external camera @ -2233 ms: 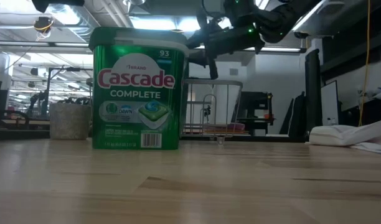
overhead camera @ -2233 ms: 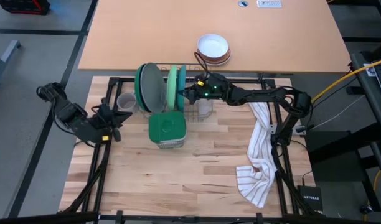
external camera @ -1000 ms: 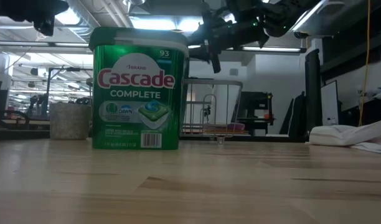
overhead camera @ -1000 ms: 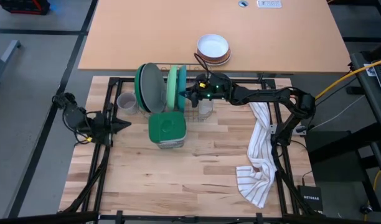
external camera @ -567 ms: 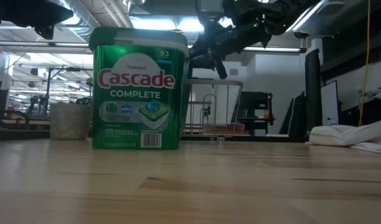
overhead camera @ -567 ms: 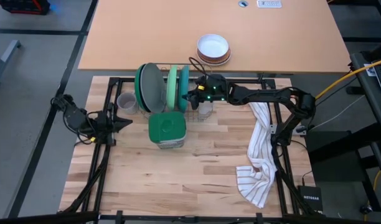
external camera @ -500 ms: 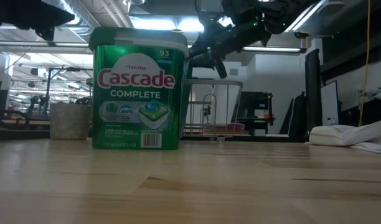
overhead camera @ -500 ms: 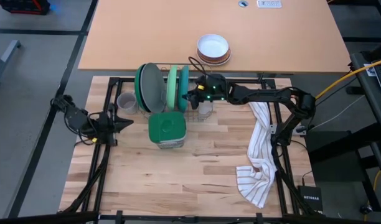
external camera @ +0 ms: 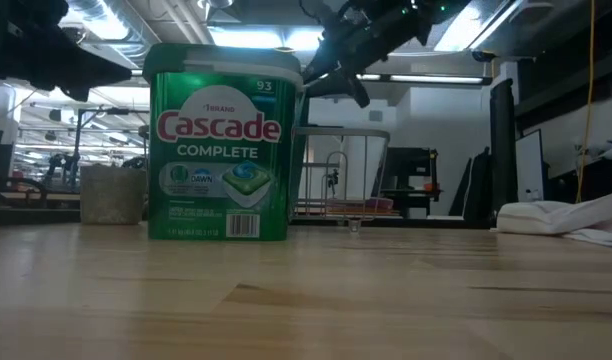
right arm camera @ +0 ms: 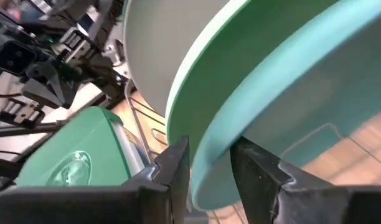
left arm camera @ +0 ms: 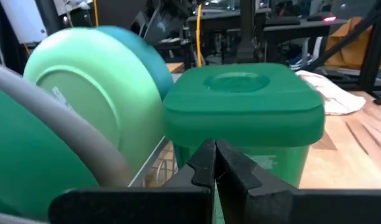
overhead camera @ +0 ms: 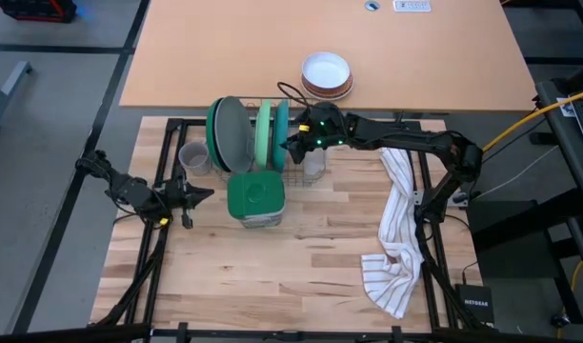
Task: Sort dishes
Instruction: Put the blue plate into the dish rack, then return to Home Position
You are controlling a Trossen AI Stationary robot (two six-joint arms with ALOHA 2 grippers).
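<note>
Overhead view: the right gripper point(overhead camera: 293, 145) grasps the rim of the teal plate point(overhead camera: 283, 133), which stands upright in the wire rack point(overhead camera: 306, 171) beside the light green plate point(overhead camera: 265, 133), grey plate point(overhead camera: 231, 133) and dark green plate point(overhead camera: 213, 131). At 6 o'clock of the plates stands the green detergent tub point(overhead camera: 255, 197). At its 9 o'clock waits the left gripper point(overhead camera: 204, 194), fingers closed, empty. The grey mug point(overhead camera: 192, 156) sits at 9 o'clock of the plates.

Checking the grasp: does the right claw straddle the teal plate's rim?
Yes, the right claw has a finger on each side of the teal plate rim.
</note>
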